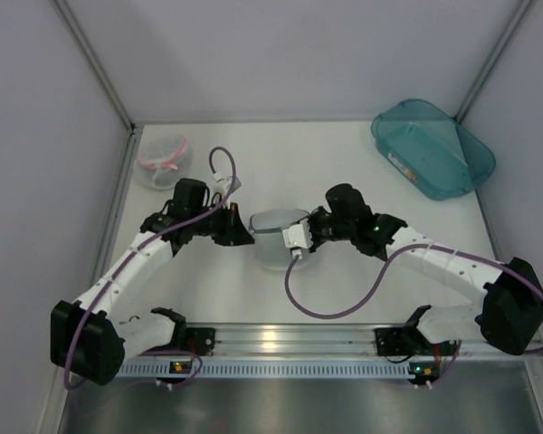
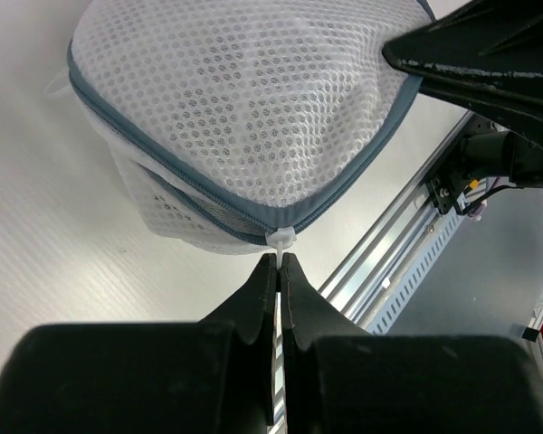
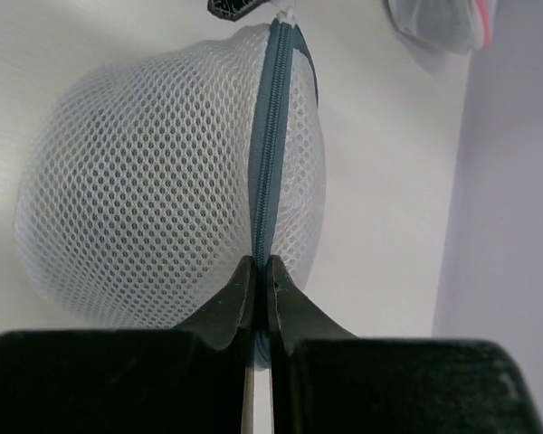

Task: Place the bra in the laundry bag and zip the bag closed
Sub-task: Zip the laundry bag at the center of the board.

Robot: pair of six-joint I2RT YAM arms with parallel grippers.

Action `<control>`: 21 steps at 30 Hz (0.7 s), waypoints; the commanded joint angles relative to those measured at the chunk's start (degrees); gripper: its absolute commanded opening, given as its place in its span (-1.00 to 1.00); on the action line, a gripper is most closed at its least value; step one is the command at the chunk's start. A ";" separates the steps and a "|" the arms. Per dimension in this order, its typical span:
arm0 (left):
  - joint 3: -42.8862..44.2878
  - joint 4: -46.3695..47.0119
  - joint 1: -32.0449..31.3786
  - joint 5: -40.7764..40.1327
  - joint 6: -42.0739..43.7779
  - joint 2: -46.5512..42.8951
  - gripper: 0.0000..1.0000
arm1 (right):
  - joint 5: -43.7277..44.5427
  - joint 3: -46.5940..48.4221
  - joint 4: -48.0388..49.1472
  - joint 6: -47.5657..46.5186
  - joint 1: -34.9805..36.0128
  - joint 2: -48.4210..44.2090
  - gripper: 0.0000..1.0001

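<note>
While the left gripper (image 2: 279,271) pinches the white tab at the zip's end (image 2: 281,239) and the right gripper (image 3: 261,276) the grey zip rim (image 3: 270,136), jaws shut, we fear a tug slipping either hold on the round white mesh laundry bag (image 2: 244,99) between them.

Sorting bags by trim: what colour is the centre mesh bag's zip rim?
Blue-grey zip rim, clearest in the right wrist view.

No text, brand, number or sign legible in any of the three views. Only candidate: a small sticker (image 1: 399,164) at the left end of the teal bin (image 1: 452,145), upper right of the top view. It is a pale patch with coloured specks, too small and blurred to make out lettering.
</note>
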 commanded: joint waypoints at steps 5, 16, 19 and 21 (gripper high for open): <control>4.24 -0.36 1.16 2.66 0.70 -1.91 -1.00 | 1.10 2.33 1.59 -6.11 -5.30 0.99 -0.53; 1.43 5.35 -6.93 0.30 -4.39 0.28 -1.00 | -1.63 7.89 -6.71 6.97 2.85 -2.61 0.14; 2.13 5.88 -7.02 -0.67 -5.62 1.16 -1.00 | -1.63 8.32 -7.24 9.79 4.80 -1.83 0.11; 2.31 6.32 -7.19 -0.93 -6.07 1.34 -1.00 | -2.59 9.20 -7.94 11.99 5.59 -1.03 0.10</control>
